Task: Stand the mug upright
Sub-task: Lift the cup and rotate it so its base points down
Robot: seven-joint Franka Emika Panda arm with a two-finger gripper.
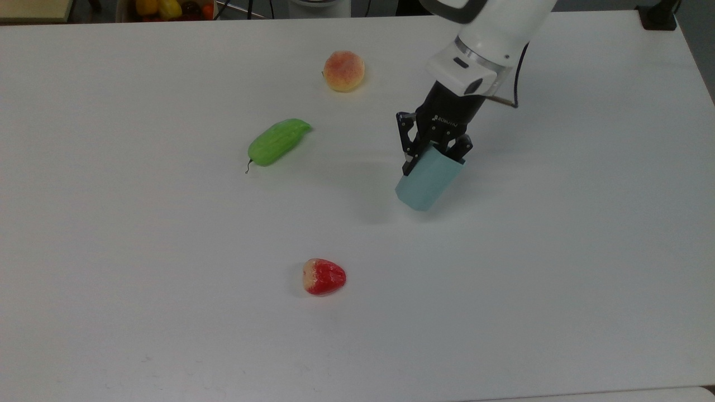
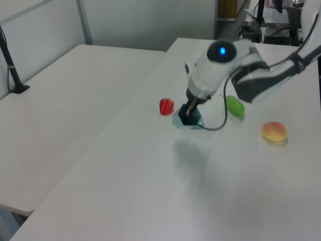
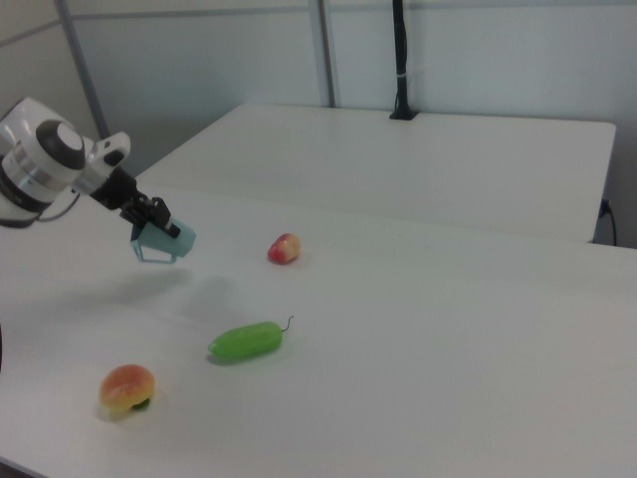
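1. We see the black two-finger pincer (image 1: 433, 153) of the white robot arm (image 1: 491, 33) clamped on the pale blue-grey faceted plastic mug (image 1: 427, 180), one finger inside the rim and one outside.
2. The mug hangs tilted in the grip, lifted off the plain white surface (image 1: 167, 279); in the right view its shadow lies apart from it, below on the surface.
3. In the top view the mug sits right of centre, its closed base pointing toward the near left and its mouth up at the pincer.
4. In the left view the mug (image 2: 188, 120) is just right of the red, strawberry-shaped toy fruit (image 2: 166, 106).
5. White lettering runs along the pincer's black body; we cannot read it with certainty.
6. In the top view the green bumpy toy gourd (image 1: 277, 142) lies to the left of the mug, the orange-pink toy peach (image 1: 343, 70) far and left of it, the red fruit (image 1: 323, 276) near and left.
7. In the right view the mug (image 3: 162, 243) hangs at the left, well apart from the gourd (image 3: 246, 341) and the peach (image 3: 125, 389).
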